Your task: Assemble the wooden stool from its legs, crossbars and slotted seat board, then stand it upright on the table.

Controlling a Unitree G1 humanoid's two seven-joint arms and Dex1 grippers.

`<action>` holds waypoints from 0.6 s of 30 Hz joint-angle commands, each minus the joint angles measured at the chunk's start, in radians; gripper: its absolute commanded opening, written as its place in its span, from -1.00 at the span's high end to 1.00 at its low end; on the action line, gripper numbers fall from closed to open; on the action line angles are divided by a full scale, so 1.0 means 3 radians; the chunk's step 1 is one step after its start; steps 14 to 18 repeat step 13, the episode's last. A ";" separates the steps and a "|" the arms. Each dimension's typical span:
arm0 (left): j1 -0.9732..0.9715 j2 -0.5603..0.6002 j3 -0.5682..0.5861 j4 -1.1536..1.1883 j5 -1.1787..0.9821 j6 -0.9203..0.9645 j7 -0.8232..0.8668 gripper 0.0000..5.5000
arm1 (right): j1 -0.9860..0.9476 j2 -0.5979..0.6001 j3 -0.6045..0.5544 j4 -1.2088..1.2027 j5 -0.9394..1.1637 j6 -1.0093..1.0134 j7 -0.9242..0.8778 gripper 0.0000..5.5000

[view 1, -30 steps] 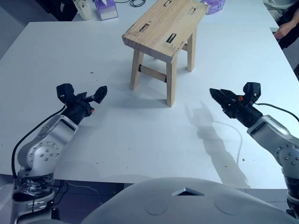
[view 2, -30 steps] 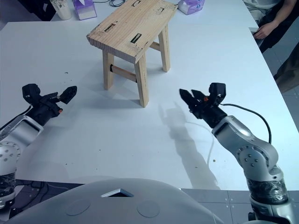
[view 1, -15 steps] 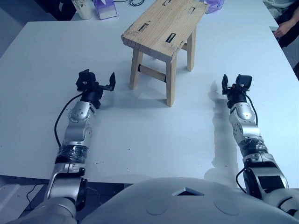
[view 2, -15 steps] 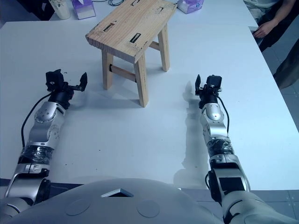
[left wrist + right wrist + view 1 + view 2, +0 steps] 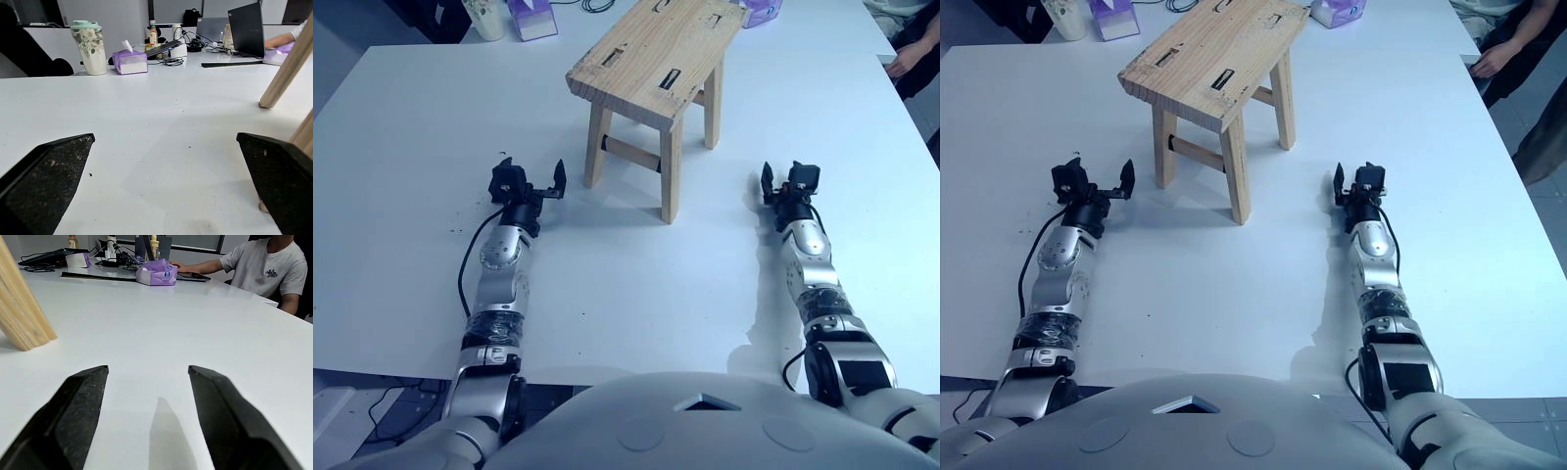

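- Stool [image 5: 656, 59] stands upright on its four legs at the far middle of the table [image 5: 401, 137], seat board on top; I judge the assembly finished.
- Left gripper [image 5: 533, 178] sits low, just left of the stool's near-left leg [image 5: 597, 147], fingers spread and empty. Right gripper [image 5: 783, 184] sits farther off to the right, also spread and holding nothing.
- I'd draw both arms straight back toward me, not sideways, so nothing nudges a leg.
- My room to move is the near tabletop; a cup [image 5: 489, 18] and a tissue box [image 5: 535, 20] crowd the far edge.
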 commanded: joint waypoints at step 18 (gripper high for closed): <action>-0.0137 -0.0339 0.0099 0.0270 0.0300 -0.0080 0.0209 -0.96 | -0.0269 0.0038 -0.0257 0.0480 -0.0073 0.0012 0.0051 -0.10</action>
